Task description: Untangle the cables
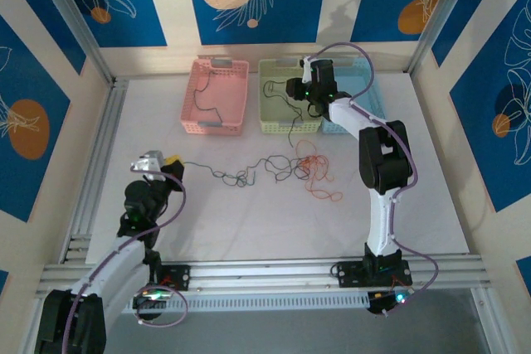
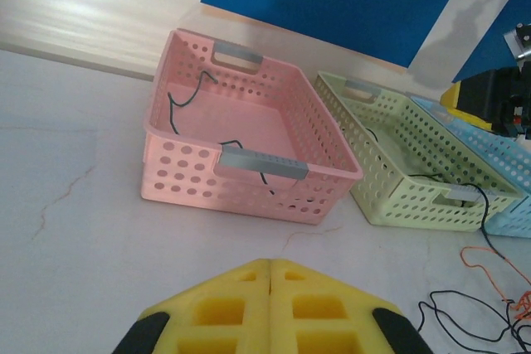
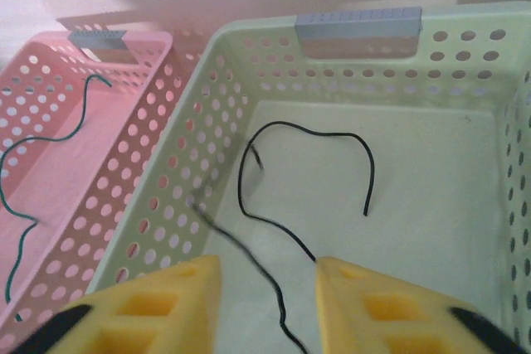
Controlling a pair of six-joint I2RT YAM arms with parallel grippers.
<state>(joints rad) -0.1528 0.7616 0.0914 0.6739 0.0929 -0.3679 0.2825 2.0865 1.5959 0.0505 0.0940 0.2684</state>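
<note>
Cable count: one black cable (image 3: 309, 130) is lying ahead of the right gripper (image 3: 267, 269), jaws parted, apparently ungripped; left gripper (image 2: 270, 275) is pressing its pads together.

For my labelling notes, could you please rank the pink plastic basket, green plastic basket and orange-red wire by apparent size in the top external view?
1. Pink perforated plastic basket and green perforated plastic basket: alike, unranked.
2. Thin orange-red wire, loosely looped.

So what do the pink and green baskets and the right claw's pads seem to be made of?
Pink basket and green basket: likely moulded plastic, matte, judging by the even rows of holes and one-piece walls. Right claw pads: seemingly yellow foam or soft rubber, matte, with recessed squares.
</note>
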